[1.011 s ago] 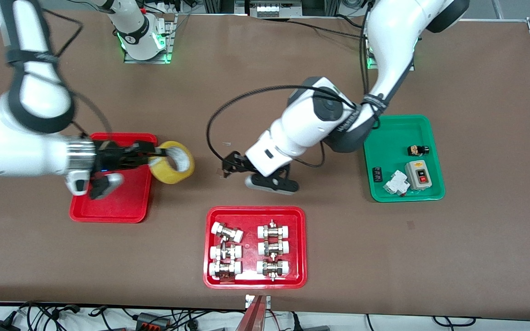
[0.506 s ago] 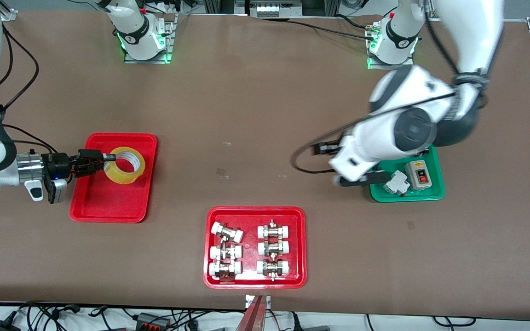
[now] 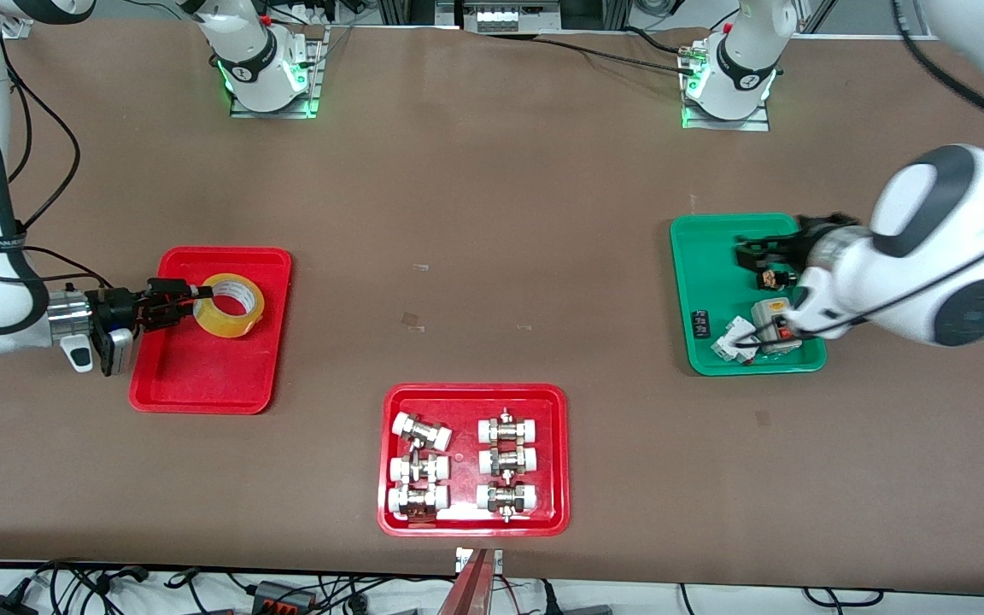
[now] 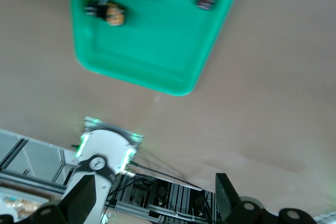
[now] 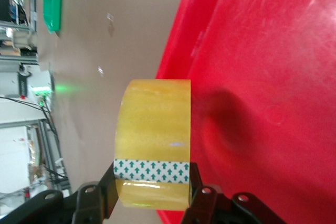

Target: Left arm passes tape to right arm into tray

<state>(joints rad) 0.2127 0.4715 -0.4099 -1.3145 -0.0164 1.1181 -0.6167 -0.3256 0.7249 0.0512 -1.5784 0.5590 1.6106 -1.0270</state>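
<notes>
My right gripper [image 3: 189, 297] is shut on the rim of the yellow tape roll [image 3: 232, 305]. It holds the roll low over the plain red tray [image 3: 202, 384], near the tray's corner farthest from the front camera, toward the left arm's end. In the right wrist view its fingers [image 5: 195, 184] clamp the tape [image 5: 155, 124] on both faces just above the tray floor [image 5: 273, 77]; I cannot tell whether they touch. My left gripper [image 3: 752, 252] is open and empty over the green tray [image 3: 705, 256]; its fingers [image 4: 227, 195] stand wide apart.
The green tray [image 4: 152, 56] holds a grey switch box [image 3: 776, 325], a white breaker [image 3: 733, 339] and small black parts. A second red tray [image 3: 473, 521] with several white-capped metal fittings lies nearest the front camera, mid-table.
The left arm has swung away from mid-table to over the green tray. The right gripper carried the tape over the red tray and lowered it a good way.
</notes>
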